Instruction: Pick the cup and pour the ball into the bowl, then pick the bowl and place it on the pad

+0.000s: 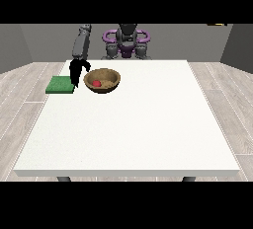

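Wooden round bowl (pixel 102 80) — red ball (pixel 96 83) inside

A large white table (pixel 133 134) fills the middle of the room, standing on dark legs (pixel 63 178). Pale wood-plank floor (pixel 225 99) surrounds it. Behind rise plain grey walls (pixel 183 40).

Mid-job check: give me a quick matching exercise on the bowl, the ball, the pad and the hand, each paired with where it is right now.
Things:
1. round brown wooden bowl
2. small red ball
3. flat green square pad
4. black hand at the view's left

Places:
A. at the table's left edge
B. inside the bowl
C. between the pad and the bowl
D. on the white table, right of the pad

Pairs: 1-D, 2-B, 3-A, 4-C
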Available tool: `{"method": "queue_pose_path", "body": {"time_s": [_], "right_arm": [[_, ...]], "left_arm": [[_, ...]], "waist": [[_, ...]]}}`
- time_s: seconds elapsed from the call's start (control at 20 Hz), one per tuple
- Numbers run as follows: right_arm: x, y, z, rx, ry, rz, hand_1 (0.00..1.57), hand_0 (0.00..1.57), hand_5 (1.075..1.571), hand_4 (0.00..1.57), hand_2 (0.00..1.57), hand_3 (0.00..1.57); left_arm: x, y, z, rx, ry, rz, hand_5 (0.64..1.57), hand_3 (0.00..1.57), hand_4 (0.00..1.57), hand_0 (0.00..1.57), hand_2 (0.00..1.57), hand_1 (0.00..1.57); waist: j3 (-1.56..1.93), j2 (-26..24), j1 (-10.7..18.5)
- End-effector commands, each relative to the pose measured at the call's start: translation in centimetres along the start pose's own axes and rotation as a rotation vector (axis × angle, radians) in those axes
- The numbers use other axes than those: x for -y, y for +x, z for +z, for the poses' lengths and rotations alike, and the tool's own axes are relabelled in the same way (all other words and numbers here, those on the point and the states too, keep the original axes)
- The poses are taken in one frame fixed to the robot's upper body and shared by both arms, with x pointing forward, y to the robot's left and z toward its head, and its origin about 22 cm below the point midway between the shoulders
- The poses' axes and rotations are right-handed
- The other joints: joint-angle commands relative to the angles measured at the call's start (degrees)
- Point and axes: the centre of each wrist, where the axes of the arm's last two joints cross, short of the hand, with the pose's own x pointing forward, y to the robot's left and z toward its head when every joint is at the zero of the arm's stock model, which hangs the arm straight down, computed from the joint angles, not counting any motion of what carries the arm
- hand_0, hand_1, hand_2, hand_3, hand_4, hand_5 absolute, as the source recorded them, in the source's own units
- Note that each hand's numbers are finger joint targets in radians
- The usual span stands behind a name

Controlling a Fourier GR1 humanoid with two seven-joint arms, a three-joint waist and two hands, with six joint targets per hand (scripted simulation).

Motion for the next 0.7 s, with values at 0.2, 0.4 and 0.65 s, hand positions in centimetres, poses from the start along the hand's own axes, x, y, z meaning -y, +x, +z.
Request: {"method": "queue_pose_path", "body": {"time_s": [0.2,0.4,0.65], "right_arm": [[0.8,-1.0,-1.2,0.029,0.013,-0.004,0.0,0.0,1.552,0.51,0.0,0.0],[1.4,-1.5,-0.7,0.061,-0.014,0.0,0.0,0.0,1.549,0.48,0.0,0.0],[-2.1,-1.5,-1.7,0.087,0.009,-0.041,0.0,0.0,1.547,0.46,0.0,0.0]], "left_arm": [[-1.6,2.7,1.3,0.061,0.02,-0.012,1.538,0.0,1.02,0.0,0.0,0.0],[-3.5,2.1,2.9,0.082,0.01,-0.005,1.534,0.0,1.01,0.0,0.0,0.0],[-4.4,4.8,2.2,0.122,0.033,-0.023,1.538,0.0,1.02,0.0,0.0,0.0]], "waist": [[0.03,3.5,-1.1],[0.02,5.0,1.0],[0.02,7.9,0.6]]}}
